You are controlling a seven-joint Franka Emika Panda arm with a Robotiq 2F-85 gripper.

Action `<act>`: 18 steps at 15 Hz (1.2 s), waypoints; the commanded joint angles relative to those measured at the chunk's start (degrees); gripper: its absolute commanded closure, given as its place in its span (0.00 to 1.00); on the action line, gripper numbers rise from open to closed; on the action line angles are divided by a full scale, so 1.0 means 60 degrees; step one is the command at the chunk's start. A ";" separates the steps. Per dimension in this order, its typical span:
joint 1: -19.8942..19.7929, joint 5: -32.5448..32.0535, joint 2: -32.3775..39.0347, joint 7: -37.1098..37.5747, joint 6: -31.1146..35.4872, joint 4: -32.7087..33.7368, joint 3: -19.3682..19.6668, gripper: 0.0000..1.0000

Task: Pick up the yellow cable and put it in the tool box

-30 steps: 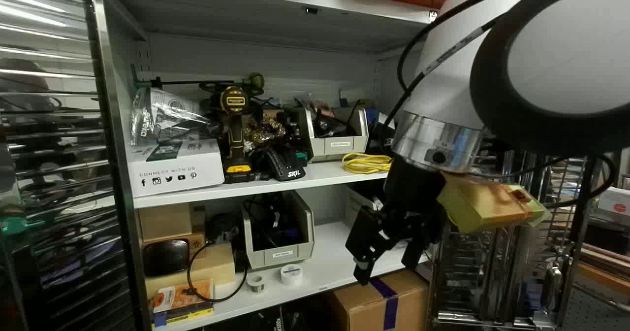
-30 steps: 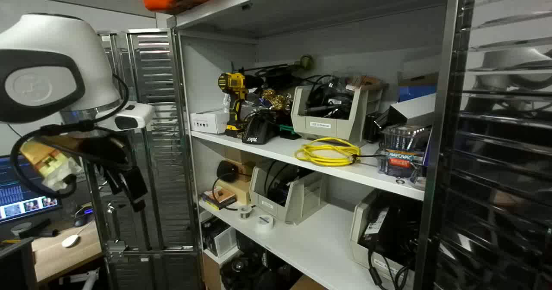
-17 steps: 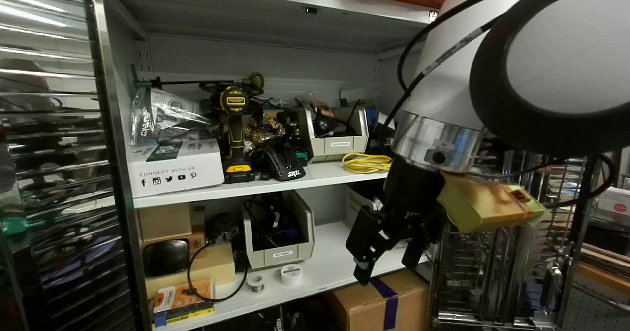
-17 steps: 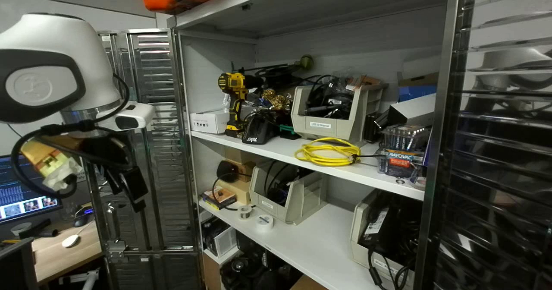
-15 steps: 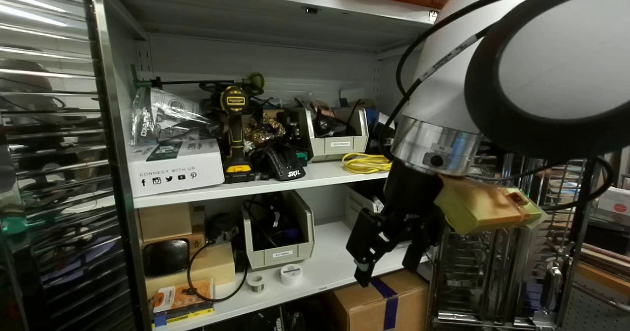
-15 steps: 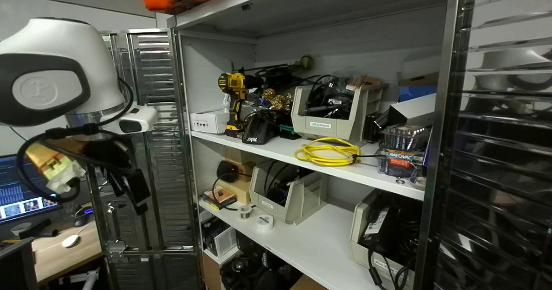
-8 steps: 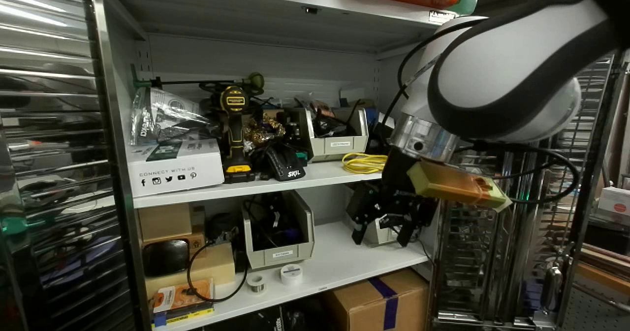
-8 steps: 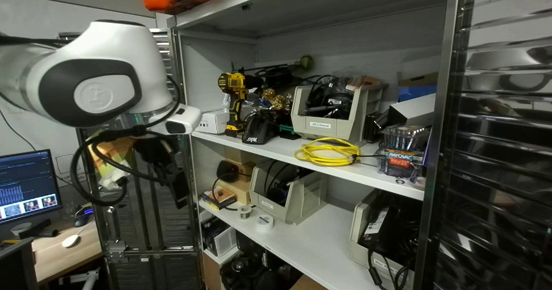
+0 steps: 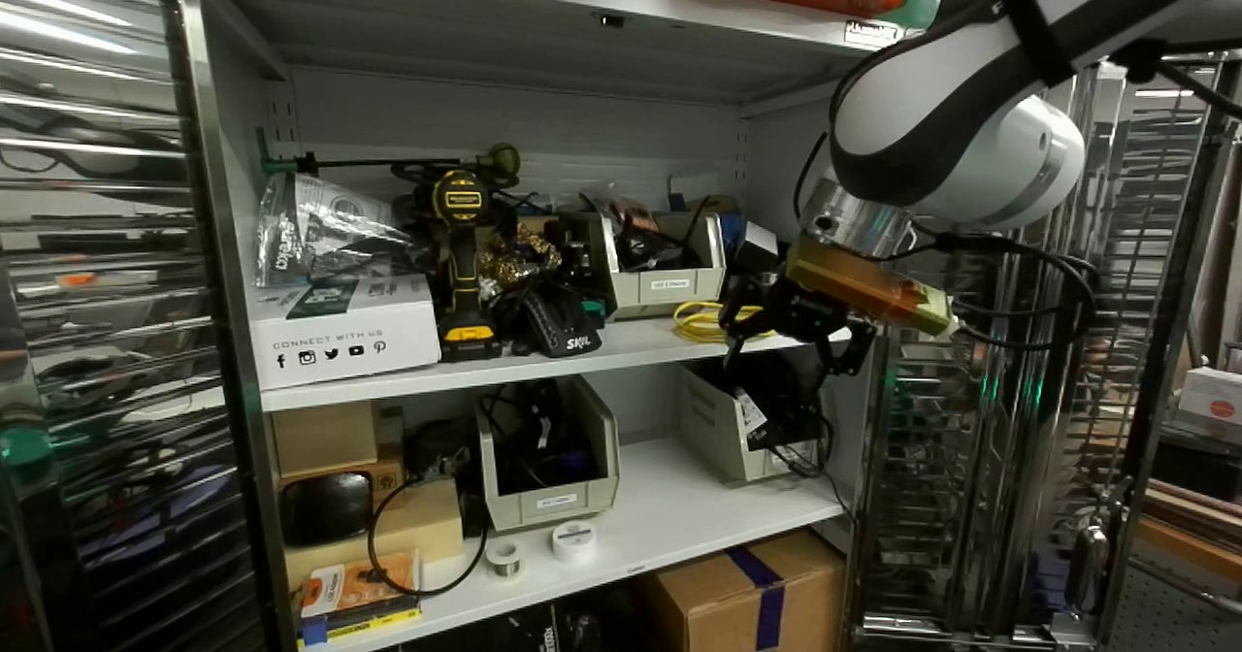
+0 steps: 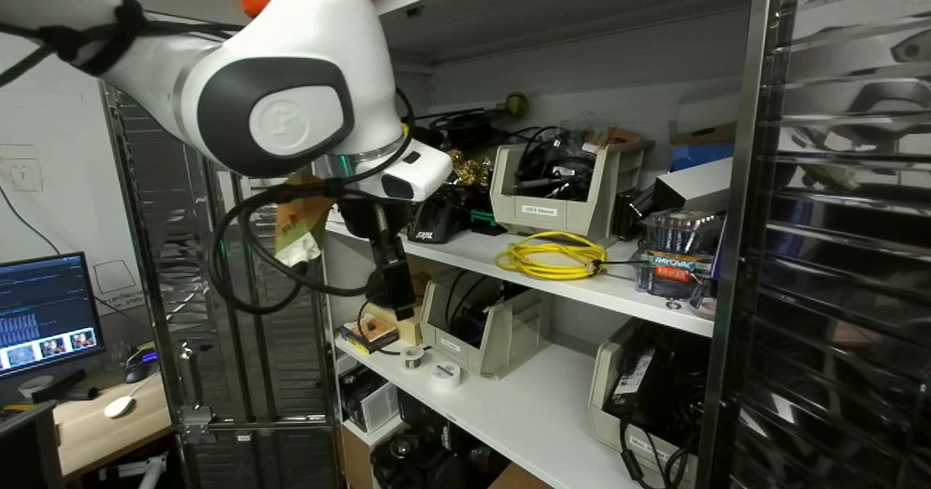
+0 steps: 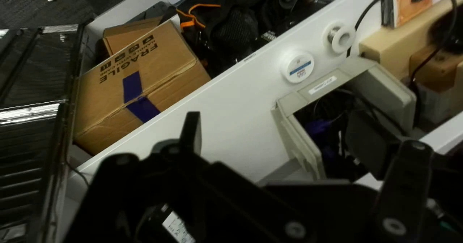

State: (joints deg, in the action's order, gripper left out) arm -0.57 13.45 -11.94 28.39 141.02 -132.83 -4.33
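The yellow cable [image 9: 701,330] lies as a flat coil on the upper shelf, in front of a grey bin; it also shows in an exterior view [image 10: 556,272]. My gripper [image 9: 776,369] is open and empty, its black fingers spread. In that view it overlaps the coil's right end. In an exterior view my gripper [image 10: 400,307] hangs in front of the shelf edge, left of the cable and apart from it. In the wrist view the open fingers [image 11: 300,156] are over the lower shelf, and the cable is out of view. I cannot make out the tool box for certain in any view.
The upper shelf holds a white carton [image 9: 349,337], a drill [image 9: 464,254], a grey bin [image 9: 670,285] and a battery pack [image 10: 676,256]. The lower shelf has grey bins [image 9: 553,502] and tape rolls [image 9: 574,540]. A brown box [image 11: 144,84] stands below. Cabinet doors [image 9: 970,497] flank the shelves.
The arm has swung towards the cabinet. My gripper has risen to about the upper shelf's height, moved nearer the cable and tilted. It stays open; the cable has not moved.
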 commanded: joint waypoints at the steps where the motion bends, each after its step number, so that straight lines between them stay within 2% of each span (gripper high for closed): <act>1: -0.0455 -0.0404 0.0567 0.1232 0.0048 0.1003 0.0124 0.00; 6: -0.0756 -0.1303 0.1783 0.2625 -0.0319 0.2693 0.0338 0.00; 13: -0.0315 -0.1702 0.3952 0.3434 -0.1318 0.5420 0.0718 0.00; 15: -0.0132 -0.1935 0.4215 0.3706 -0.1468 0.5886 0.0858 0.00; 18: 0.0004 -0.1860 0.4073 0.3667 -0.1494 0.5957 0.0962 0.00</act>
State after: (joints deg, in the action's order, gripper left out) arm -2.29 2.98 12.42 49.13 134.09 -100.15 -0.16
